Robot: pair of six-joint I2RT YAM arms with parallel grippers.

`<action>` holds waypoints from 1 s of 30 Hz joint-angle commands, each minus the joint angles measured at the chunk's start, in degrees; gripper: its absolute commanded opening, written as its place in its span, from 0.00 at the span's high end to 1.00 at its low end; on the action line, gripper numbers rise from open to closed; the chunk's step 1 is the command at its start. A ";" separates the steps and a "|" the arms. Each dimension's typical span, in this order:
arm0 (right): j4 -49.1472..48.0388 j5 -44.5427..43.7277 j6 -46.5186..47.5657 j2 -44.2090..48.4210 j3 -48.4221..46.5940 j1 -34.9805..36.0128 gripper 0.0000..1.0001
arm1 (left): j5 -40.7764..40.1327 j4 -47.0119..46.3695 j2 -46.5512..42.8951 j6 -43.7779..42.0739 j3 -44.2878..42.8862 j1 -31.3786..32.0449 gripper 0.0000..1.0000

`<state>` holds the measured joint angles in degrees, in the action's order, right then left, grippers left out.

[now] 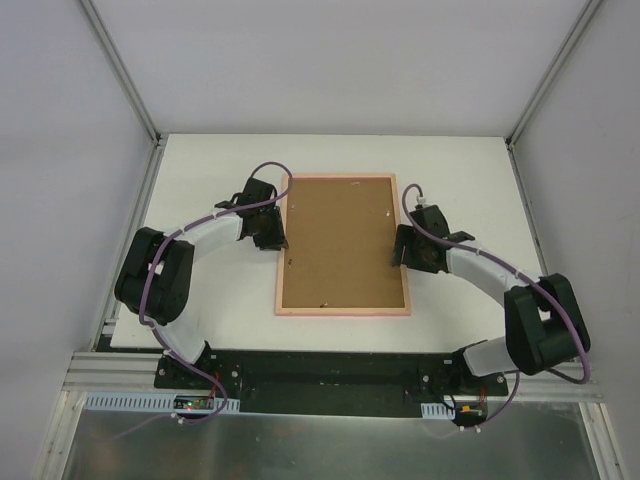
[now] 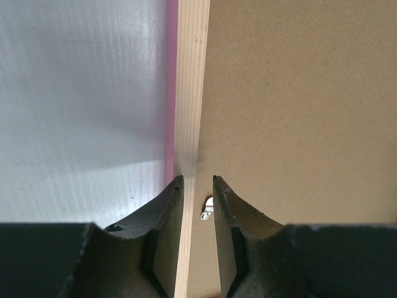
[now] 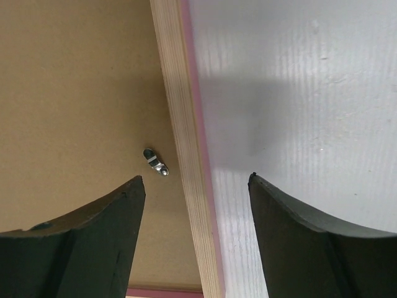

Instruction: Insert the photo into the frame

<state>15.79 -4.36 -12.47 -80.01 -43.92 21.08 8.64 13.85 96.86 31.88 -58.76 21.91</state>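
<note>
Over the white table (image 1: pixel 220 170), seen from above, both arms bow outward and reach in toward the frame (image 1: pixel 342 311), which lies flat at the middle, back side up. Its salmon-pink border surrounds a brown backing board (image 1: pixel 342 240). The left gripper (image 1: pixel 272 232) sits at the frame's left rail and the right gripper (image 1: pixel 400 250) at the right rail, roughly opposite each other.

Looking down from the left wrist, the left gripper (image 2: pixel 196 184) points along the pale wooden rail (image 2: pixel 192 81). Its fingers stand narrowly apart, one over the rail and one over the board, with nothing clamped between them. A small metal clip (image 2: pixel 207 209) shows in the gap, which the overhead view shows only as a small dark mark.

From the right wrist, the right gripper (image 3: pixel 195 179) has its fingers spread wide, straddling the right rail (image 3: pixel 173 81) and holding nothing. Another clip (image 3: pixel 156 162) lies on the board just inside the rail.
</note>
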 commanded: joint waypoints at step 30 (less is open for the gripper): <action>3.54 -7.15 -0.72 -9.29 -5.03 5.20 0.56 | -2.23 3.03 1.49 -1.56 0.76 -0.29 0.90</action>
<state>17.50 -11.62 -12.27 -89.54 -49.76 26.22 8.21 14.33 97.06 31.46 -58.78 21.65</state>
